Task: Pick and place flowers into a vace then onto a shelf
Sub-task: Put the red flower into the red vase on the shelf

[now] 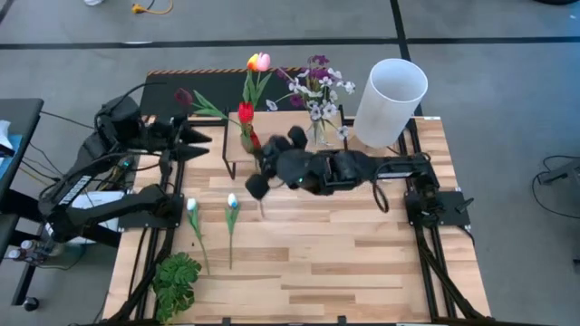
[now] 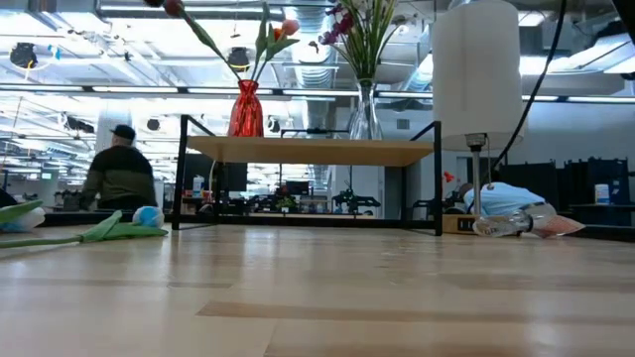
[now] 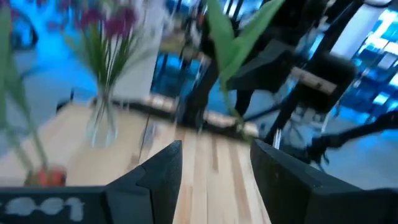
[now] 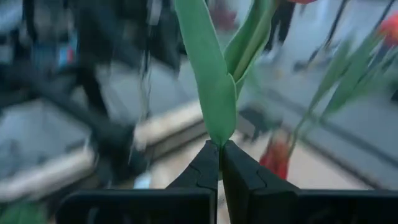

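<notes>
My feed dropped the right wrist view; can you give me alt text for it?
The right gripper is shut on a tulip, pinching the base of its green leaves. Beyond, blurred, a red vase with more stems stands on the shelf.

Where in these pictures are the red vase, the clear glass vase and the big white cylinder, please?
red vase [image 2: 247, 111]: low view, middle of its body.
clear glass vase [image 2: 364, 114]: low view, on its lower body.
white cylinder [image 1: 388, 104]: high view, on its outer wall.
</notes>
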Available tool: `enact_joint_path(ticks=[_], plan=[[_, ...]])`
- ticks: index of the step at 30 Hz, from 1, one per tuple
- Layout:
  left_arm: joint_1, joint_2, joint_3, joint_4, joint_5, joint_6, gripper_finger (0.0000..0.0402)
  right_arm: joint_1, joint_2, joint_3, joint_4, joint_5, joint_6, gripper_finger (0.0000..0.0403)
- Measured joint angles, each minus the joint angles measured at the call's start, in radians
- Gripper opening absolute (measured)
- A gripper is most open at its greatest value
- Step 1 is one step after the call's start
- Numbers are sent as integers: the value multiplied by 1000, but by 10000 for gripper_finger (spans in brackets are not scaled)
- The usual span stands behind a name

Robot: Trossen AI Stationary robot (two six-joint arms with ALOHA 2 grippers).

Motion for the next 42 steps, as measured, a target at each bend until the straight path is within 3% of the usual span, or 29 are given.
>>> enact_joint_path(ticks=[5,14,16,22,26,35,42], plan=[[-91,0,-58,275,-44,-124,178,-39,3,-2,175,16,-120,0],[-293,83,-62,361,-277,-123,178,-76,6,-1,299,-27,-200,0],[-342,107,-62,380,-368,-122,178,-78,6,-2,298,-17,-202,0],[-496,144,-62,382,-783,-35,178,-81,6,-2,296,75,-227,0],[-592,169,-62,391,-948,5,178,-80,6,-2,296,75,-229,0],[-663,202,-62,466,-1048,28,178,-83,6,-2,293,71,-252,0],[-679,204,-62,472,-1054,11,178,-82,6,-2,295,68,-253,0]])
